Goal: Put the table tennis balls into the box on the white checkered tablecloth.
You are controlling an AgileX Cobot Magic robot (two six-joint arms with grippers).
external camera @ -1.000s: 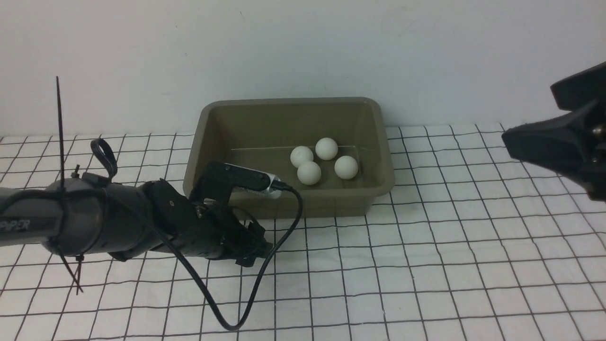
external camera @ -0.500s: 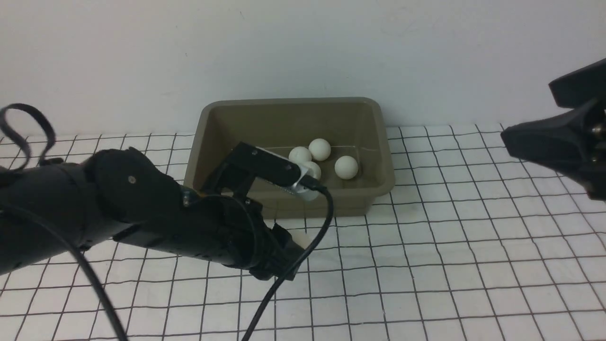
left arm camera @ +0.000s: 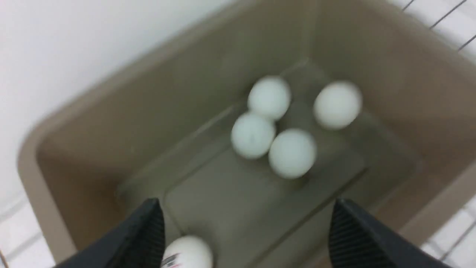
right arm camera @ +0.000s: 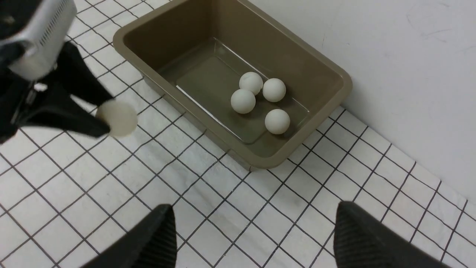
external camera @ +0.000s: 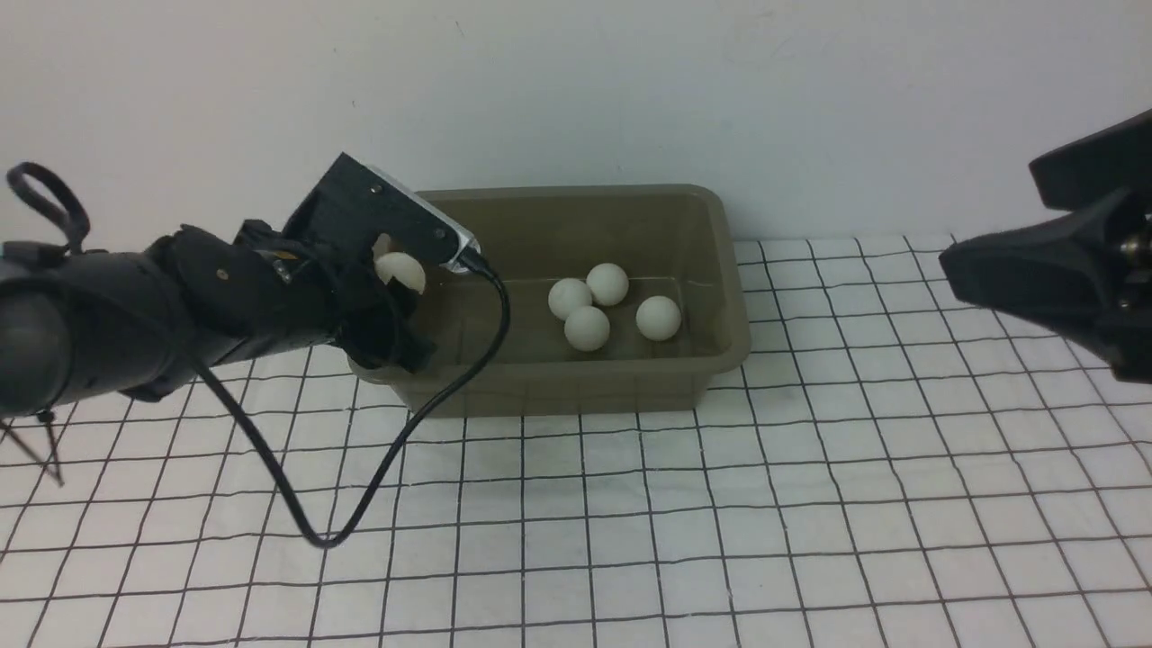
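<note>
Fifth ball (external camera: 400,270): white, small dark mark, above the left end of the box (external camera: 576,192), just beside one finger of my left pincer (left arm camera: 245,208). Jaws stand far wider than the ball, so nothing clamps it.

Other four balls (external camera: 587,328) lie clustered on the box floor, toward its right end.

Judged: hollow, very light, smooth, quick to bounce and roll; thin shell may dent. Best pinched gently across its widest middle.

Right pincer (right arm camera: 253,212) hangs off the box's right side, over the white checkered tablecloth (external camera: 810,504); spread wide, empty.
</note>
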